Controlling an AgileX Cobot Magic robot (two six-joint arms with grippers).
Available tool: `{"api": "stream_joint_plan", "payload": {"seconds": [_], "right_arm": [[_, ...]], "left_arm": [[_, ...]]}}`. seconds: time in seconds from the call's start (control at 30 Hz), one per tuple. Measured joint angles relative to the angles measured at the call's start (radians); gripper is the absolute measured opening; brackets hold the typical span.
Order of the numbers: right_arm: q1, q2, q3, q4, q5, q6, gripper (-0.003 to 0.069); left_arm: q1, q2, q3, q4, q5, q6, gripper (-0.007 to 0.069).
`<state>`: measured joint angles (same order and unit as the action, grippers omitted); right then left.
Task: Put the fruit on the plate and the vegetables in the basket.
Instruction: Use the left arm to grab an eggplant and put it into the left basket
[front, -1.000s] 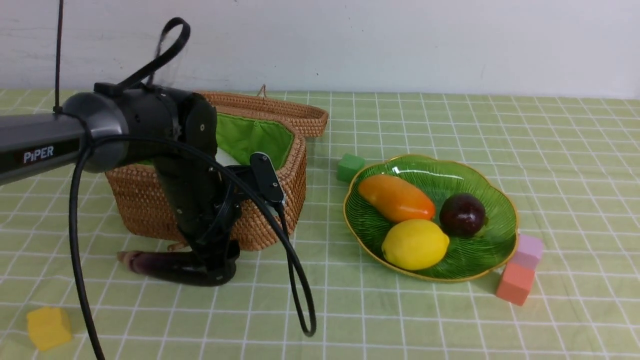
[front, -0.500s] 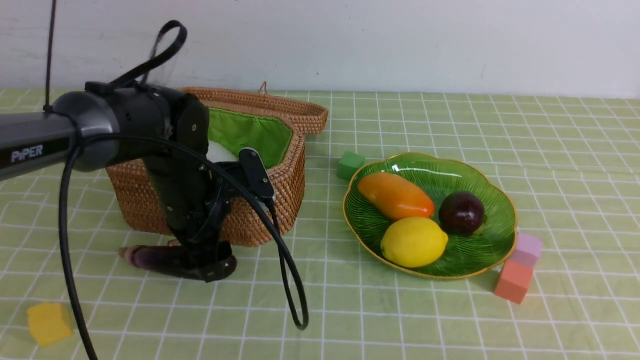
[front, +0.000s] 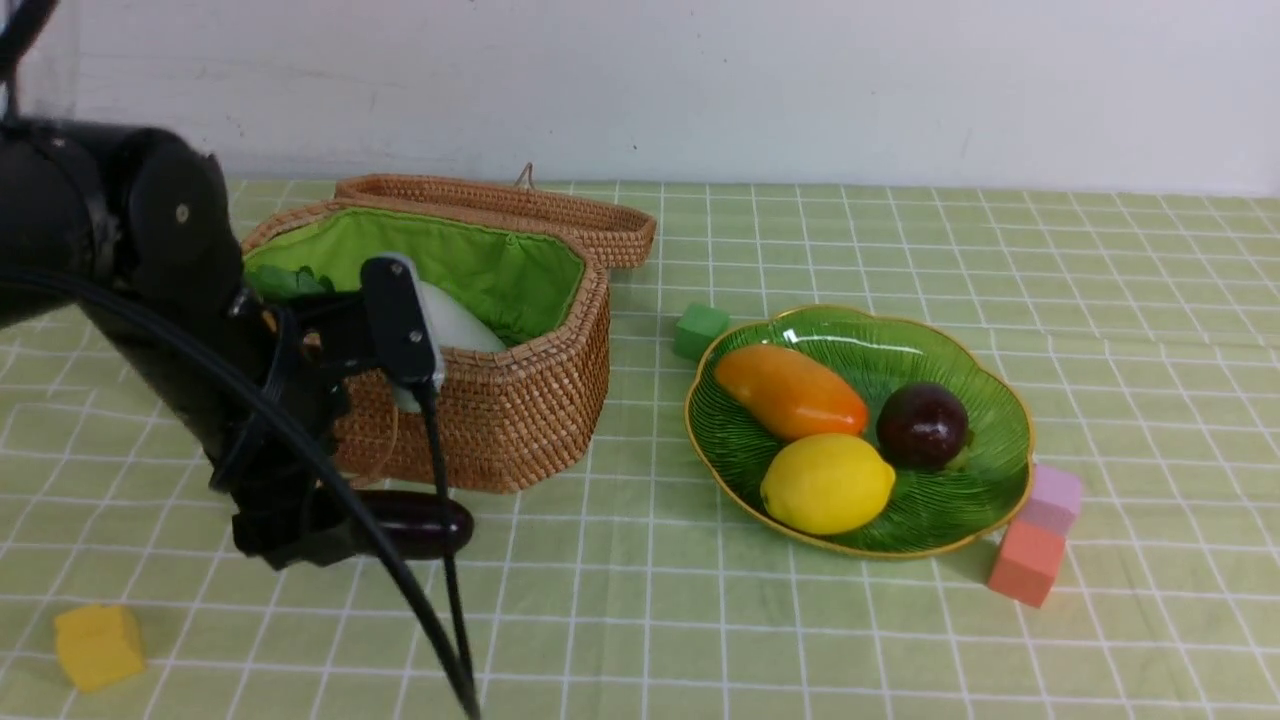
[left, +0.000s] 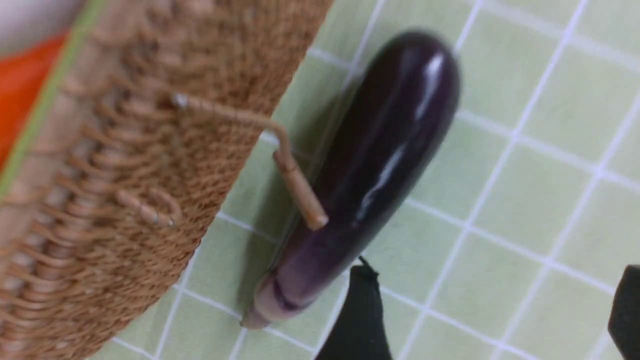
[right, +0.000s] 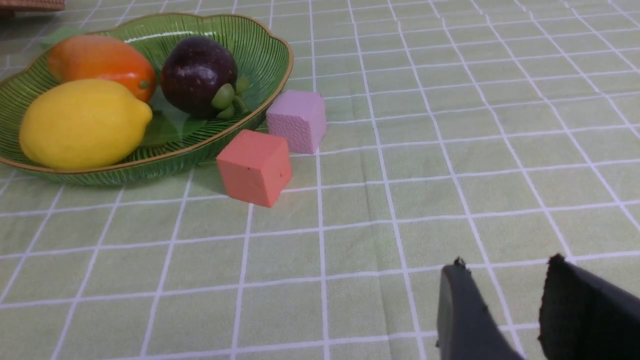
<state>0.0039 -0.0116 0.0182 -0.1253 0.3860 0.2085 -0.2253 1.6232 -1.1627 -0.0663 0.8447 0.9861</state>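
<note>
Eggplant: lying flat on the tabletop, just in front of the basket's near wall; glossy rounded end pointing away from the left claw, pale stem end toward it.
Left claw: spread wide, empty; two black fingertips low over the tabletop, one beside the eggplant's stem end, the other well off to the side; eggplant outside the gap, not gripped.
Basket: lid open at the back, green lining showing; white radish and some green leaves inside; a strip of orange visible over the rim in the left wrist view.
Latch toggle: hanging from the basket's wall, crossing in front of the eggplant.
Plate: holding mango, lemon and dark purple fruit.
Right claw: part-way apart, holding nothing, low over bare tabletop, well apart from the plate.
Foam cubes: green behind the plate, pink and coral touching its right edge, yellow at near left.
</note>
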Motion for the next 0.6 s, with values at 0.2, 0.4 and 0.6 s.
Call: {"api": "stream_joint_plan", "payload": {"seconds": [0.2,0.4,0.6], "right_arm": [[0.0,0.0,0.0,0.0,0.0,0.0,0.0242],[0.0,0.0,0.0,0.0,0.0,0.0,0.0242],[0.0,0.0,0.0,0.0,0.0,0.0,0.0242]], "left_arm": [[-0.001,0.058,0.059,0.009,-0.155,0.066,0.059],[-0.039,0.14,0.059,0.021,-0.199,0.132,0.0584],[-0.039,0.165,0.053,0.03,-0.259,0.137,0.0584]]}}
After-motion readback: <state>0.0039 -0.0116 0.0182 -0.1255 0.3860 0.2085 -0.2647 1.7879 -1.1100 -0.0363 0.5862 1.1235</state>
